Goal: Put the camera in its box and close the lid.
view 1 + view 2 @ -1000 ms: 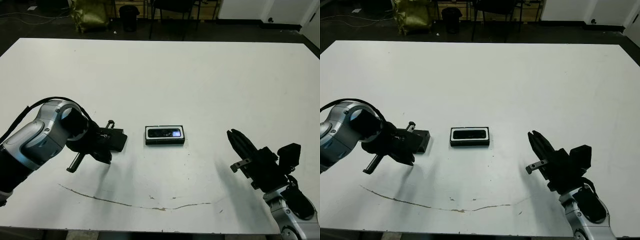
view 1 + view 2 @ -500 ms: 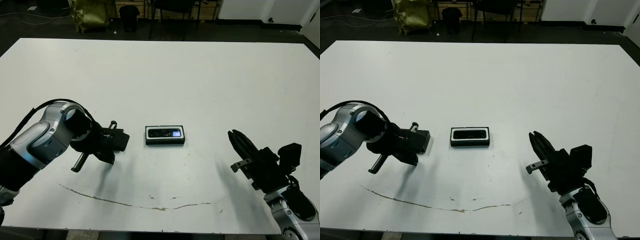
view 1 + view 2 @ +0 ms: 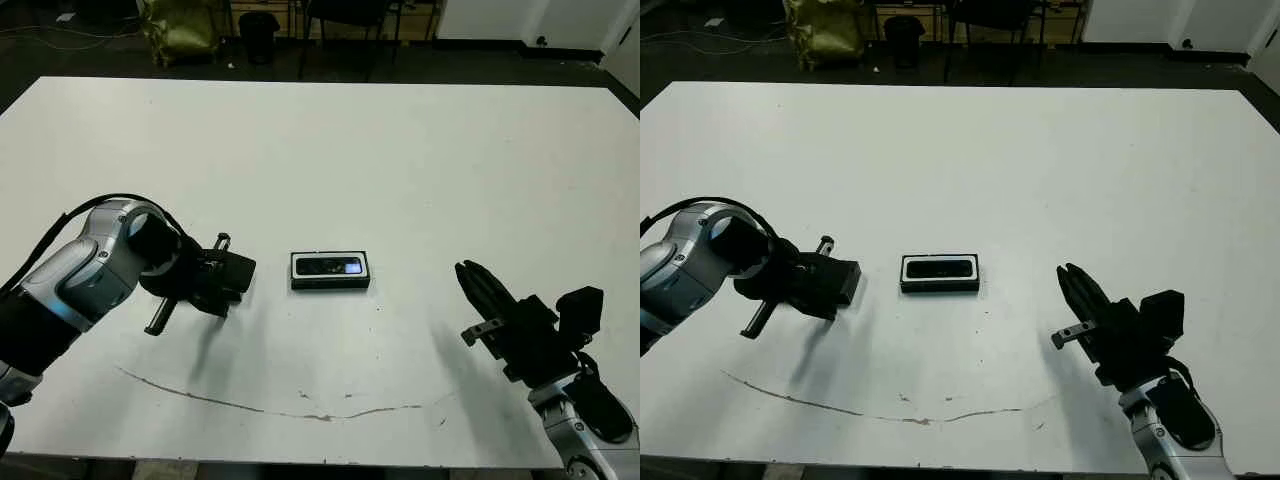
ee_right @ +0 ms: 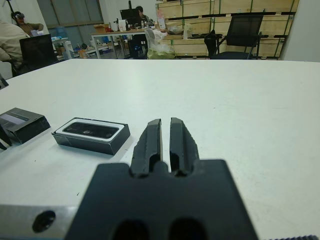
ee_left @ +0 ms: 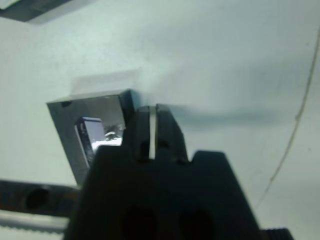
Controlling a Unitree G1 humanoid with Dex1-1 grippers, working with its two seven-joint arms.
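Observation:
The box (image 3: 330, 284), black-walled with a white lining, lies at the table's middle. The camera (image 3: 331, 266) lies inside it, glossy face up. Left of the box, my left gripper (image 3: 224, 280) is shut on the lid (image 3: 238, 270), a flat black panel, pinching it at one edge a little above the table. In the left wrist view the fingers (image 5: 165, 130) sit tight together at the lid's (image 5: 90, 132) corner. My right gripper (image 3: 468, 276) hovers to the right of the box, shut and holding nothing. The right wrist view shows the box (image 4: 90, 142) and the lid (image 4: 22, 122) beyond its fingers (image 4: 150, 137).
A thin brown scuff line (image 3: 300, 410) runs across the table near its front edge. Beyond the far edge stand chairs (image 3: 345, 20), a bin (image 3: 258, 30) and an olive bag (image 3: 180, 30). A person (image 4: 15, 35) sits at desks far off.
My left gripper has turned and shifted slightly with the lid. The box, the camera and my right gripper have not moved.

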